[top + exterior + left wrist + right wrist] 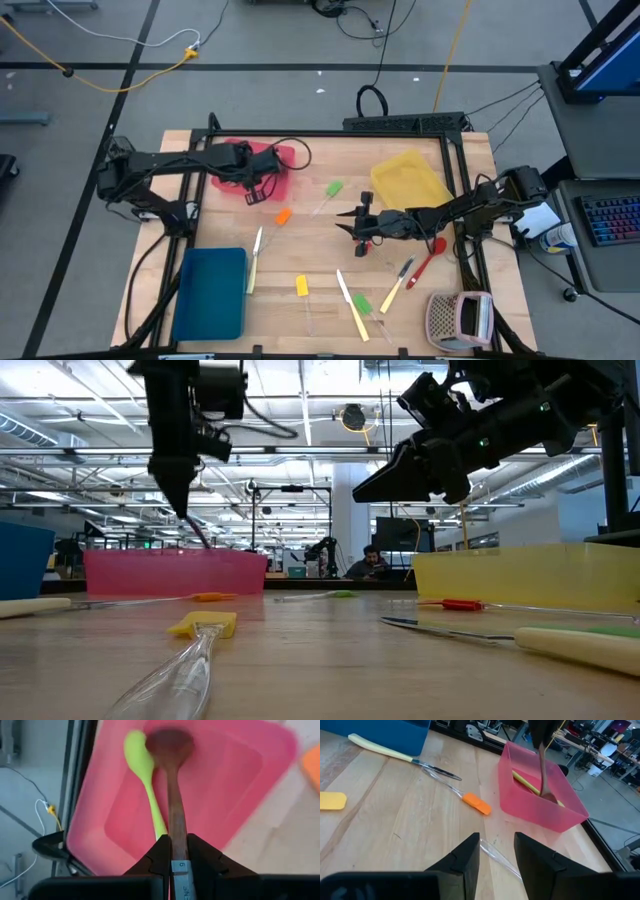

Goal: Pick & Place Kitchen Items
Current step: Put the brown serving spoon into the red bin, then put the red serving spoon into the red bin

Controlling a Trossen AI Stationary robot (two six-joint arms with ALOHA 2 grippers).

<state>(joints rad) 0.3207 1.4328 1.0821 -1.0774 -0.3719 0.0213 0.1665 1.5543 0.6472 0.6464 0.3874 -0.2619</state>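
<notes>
had left pincer (172, 851) pinching brown spoon (172, 785) over red tray (240, 780) | right pincer (496, 851) spread | early release could've bounced it out

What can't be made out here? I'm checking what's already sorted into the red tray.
- Red tray contents: low view, hidden by its near wall.
- Green spoon handle end: left wrist view, hidden behind the left gripper, shut on the brown spoon.
- Red tray: high view, mostly covered by the left arm.
</notes>
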